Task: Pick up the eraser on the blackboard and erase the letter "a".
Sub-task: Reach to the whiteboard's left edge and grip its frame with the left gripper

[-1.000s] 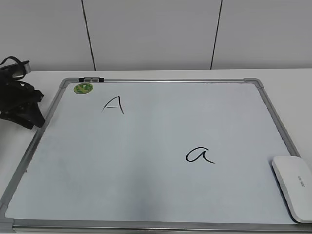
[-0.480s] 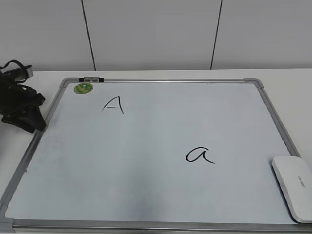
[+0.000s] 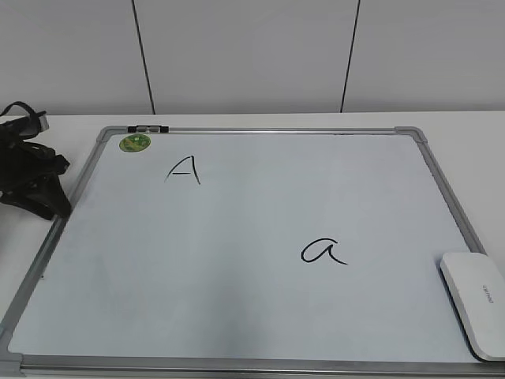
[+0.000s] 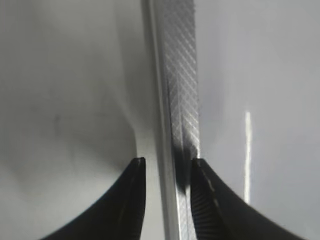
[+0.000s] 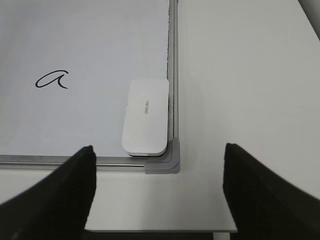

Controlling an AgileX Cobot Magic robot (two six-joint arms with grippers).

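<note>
The eraser [image 3: 476,303] runs off the exterior view's right edge, its grey lettering too small to read. The left pincer [image 3: 39,185] is half cut off at the left edge. Just ahead of its fingertips [image 4: 134,172], the blackboard's frame [image 4: 180,100] blurs out.

The left gripper [image 3: 31,185] sits a little further left and lower along the blackboard's [image 3: 237,316] left frame than a second ago, drifting back toward the picture's edge. The near left part of the blackboard stays put, its lower left corner [image 3: 9,365] still in the same place.
</note>
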